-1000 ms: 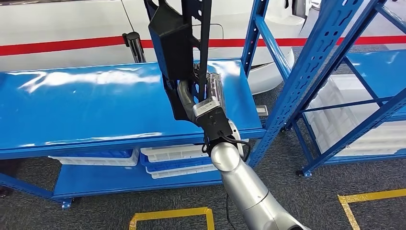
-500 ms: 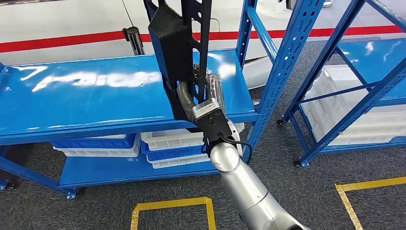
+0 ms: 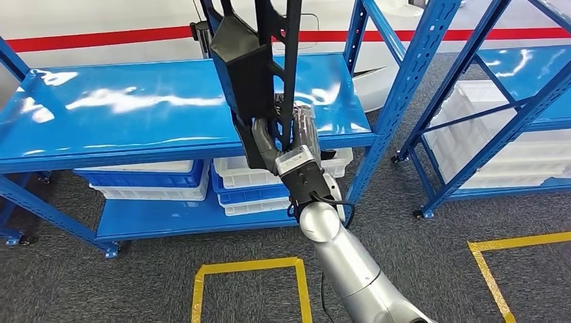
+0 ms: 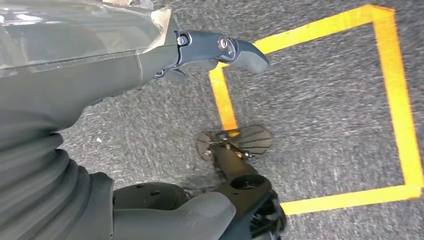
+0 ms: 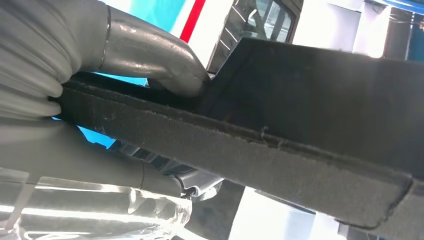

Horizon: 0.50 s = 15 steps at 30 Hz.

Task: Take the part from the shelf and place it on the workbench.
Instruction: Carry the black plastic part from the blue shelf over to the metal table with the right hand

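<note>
A: Head view first: where is the part (image 3: 252, 74)?

B: Up in the air, in front of the blue table (image 3: 135, 108) and partly over its near edge. It is a long black piece, standing almost upright, and it touches nothing but the right hand (image 3: 283, 138).

A: How is that hand holding it?

B: Its thumb and fingers are wrapped round the lower end of the part; the right wrist view shows the thumb (image 5: 150, 60) pressed against the black edge.

A: And the left hand (image 4: 165, 45)?

B: It hangs toward the grey floor (image 4: 325, 100) beside the yellow tape (image 4: 390, 80). One finger sticks out and nothing is in it, as far as I can see; the rest I cannot tell.

A: So how far along?

B: Picking up looks done. The blue table is the shelf, so what is left is carrying the part to the workbench, lowering it onto its top and letting go.
</note>
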Motion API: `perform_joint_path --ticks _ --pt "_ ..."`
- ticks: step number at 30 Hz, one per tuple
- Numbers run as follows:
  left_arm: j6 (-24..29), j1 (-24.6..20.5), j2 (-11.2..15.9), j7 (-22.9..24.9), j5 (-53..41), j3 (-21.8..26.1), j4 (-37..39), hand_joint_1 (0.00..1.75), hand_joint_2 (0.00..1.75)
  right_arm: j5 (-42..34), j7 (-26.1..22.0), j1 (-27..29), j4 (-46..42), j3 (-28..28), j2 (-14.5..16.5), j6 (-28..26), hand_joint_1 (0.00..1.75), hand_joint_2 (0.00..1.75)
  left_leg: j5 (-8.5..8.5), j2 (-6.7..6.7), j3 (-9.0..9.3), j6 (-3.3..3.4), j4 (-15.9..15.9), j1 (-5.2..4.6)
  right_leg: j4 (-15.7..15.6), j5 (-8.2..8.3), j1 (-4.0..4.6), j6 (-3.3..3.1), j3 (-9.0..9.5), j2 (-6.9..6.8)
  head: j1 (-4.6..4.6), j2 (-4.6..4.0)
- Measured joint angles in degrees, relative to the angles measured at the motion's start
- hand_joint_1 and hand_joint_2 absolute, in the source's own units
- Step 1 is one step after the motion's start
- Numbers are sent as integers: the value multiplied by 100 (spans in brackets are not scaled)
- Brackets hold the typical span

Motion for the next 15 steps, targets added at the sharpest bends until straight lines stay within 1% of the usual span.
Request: perform_joint_path --ticks 1,2,3,4,5,6,7,8,9,10,11,12,13,14,15 --pt "-1 3 -1 -7 0 1 0 0 175 -6 -5 -15 0 1 14 7 175 175 67 0 -41 -28 -1 -9 -387 -58 29 -44 269 1 -9 0" --pt "-1 6 -1 -14 0 2 0 0 175 -9 -13 -29 0 2 27 14 175 175 133 3 -67 -60 -8 -9 -661 -119 60 -86 426 4 -13 0" --pt "-1 11 -1 -19 0 3 1 0 175 -12 -20 -36 1 3 36 23 175 175 199 6 -85 -98 -24 -7 -791 -140 88 -115 465 6 -21 0" --pt "-1 20 1 -21 0 5 2 0 175 -14 -27 -34 4 4 35 32 175 175 248 5 -98 -136 -42 8 -792 -98 58 -149 411 8 -30 0" --pt "-1 27 3 -22 0 7 2 0 175 -16 -32 -33 8 4 34 39 175 175 215 -1 -130 -169 -26 25 -797 -42 30 -194 367 -1 -31 0" --pt "-1 36 5 -23 0 8 2 0 175 -18 -35 -31 13 4 36 45 175 175 61 -7 -183 -199 63 40 -801 26 -3 -257 329 -12 -45 0" --pt "-1 44 9 -24 0 9 3 0 175 -19 -38 -31 16 4 38 48 175 175 -196 -17 -260 -225 253 56 -806 106 -37 -311 277 -25 -59 0" --pt "-1 47 10 -28 0 10 3 0 175 -20 -43 -33 18 4 42 50 175 175 -508 -24 -352 -253 550 69 -801 184 -26 -345 207 -37 -73 0" --pt "-2 51 11 -34 0 11 3 0 175 -22 -50 -31 21 4 44 50 175 175 -778 -27 -437 -284 905 84 -794 263 -19 -368 122 -42 -85 0" --pt "-2 53 12 -43 0 11 3 0 175 -25 -57 -23 27 4 43 50 175 175 -919 -30 -487 -318 1230 99 -785 336 -14 -362 25 -46 -88 0" --pt "-2 55 14 -55 0 11 3 0 175 -28 -69 -11 36 4 42 50 175 175 -917 -29 -466 -352 1435 122 -767 404 -14 -345 -79 -49 -89 0" --pt "-1 56 17 -68 0 12 3 0 175 -31 -85 3 44 4 39 50 175 175 -809 -27 -354 -382 1468 150 -741 460 -22 -322 -183 -52 -88 0" --pt "-1 57 21 -83 0 13 3 0 175 -33 -103 15 49 4 37 50 175 175 -664 -24 -142 -409 1318 179 -705 505 -35 -291 -285 -53 -90 0" --pt "-2 51 25 -101 0 13 3 0 175 -34 -128 22 51 4 36 50 175 175 -610 -22 132 -437 1009 205 -656 541 -48 -254 -380 -54 -92 0" --pt "-4 45 27 -125 0 14 2 0 175 -32 -155 25 49 4 37 49 175 175 -643 -23 400 -443 655 204 -609 568 -47 -217 -459 -56 -99 0"
